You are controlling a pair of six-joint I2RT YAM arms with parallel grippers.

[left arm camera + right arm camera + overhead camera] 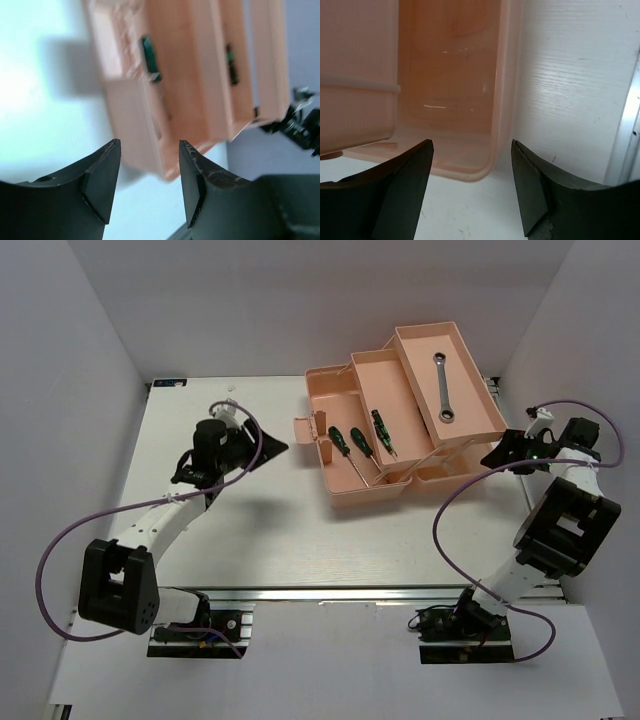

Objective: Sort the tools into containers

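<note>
The salmon-pink toolbox stands open at the back right of the table, its trays fanned out. A silver wrench lies in the far right tray. Three dark-handled screwdrivers lie side by side in the lower trays. My left gripper hovers left of the box, open and holding nothing. In the left wrist view this gripper faces the blurred box, where green handles show. My right gripper is at the box's right end, and in the right wrist view it is open over a tray corner.
White walls close in the table on the left, right and back. An aluminium rail runs along the near edge, and another rail shows at the right of the right wrist view. Purple cables loop off both arms.
</note>
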